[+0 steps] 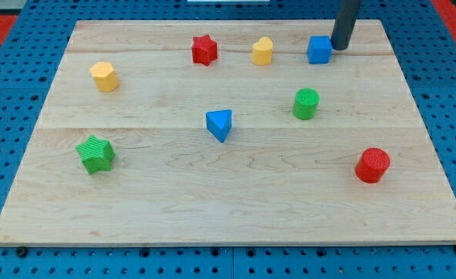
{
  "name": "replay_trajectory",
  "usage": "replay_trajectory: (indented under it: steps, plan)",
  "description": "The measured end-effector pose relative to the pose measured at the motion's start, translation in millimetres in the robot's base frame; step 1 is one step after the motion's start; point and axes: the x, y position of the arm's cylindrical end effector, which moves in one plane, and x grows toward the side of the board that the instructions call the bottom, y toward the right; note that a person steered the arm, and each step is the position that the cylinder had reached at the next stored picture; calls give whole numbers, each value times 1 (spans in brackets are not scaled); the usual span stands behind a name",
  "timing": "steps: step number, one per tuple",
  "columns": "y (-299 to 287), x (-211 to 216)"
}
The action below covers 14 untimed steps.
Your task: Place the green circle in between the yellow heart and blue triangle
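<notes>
The green circle (306, 103) stands right of the board's middle. The blue triangle (220, 124) lies near the centre, to its left and a little lower. The yellow heart (262, 51) sits near the view's top, above and left of the green circle. My tip (340, 47) is at the view's top right, just right of a blue cube (319, 49) and well above the green circle, apart from it.
A red star (204, 49) sits at the top, left of the yellow heart. A yellow hexagon-like block (104, 76) is at upper left. A green star (96, 153) is at lower left. A red cylinder (373, 165) is at lower right.
</notes>
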Motion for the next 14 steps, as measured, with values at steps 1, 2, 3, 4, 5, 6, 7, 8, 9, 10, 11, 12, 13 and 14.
replay_trajectory:
  steps: [1, 2, 3, 4, 5, 6, 7, 8, 9, 10, 11, 12, 13, 14]
  plan:
    - [22, 3]
    - [33, 15]
    - [33, 29]
    - [32, 44]
    - [31, 59]
    - [30, 69]
    - [20, 83]
    - [6, 102]
    - [-12, 123]
    - [-29, 142]
    - [-46, 158]
    - [-60, 169]
    - [-53, 169]
    - [-39, 167]
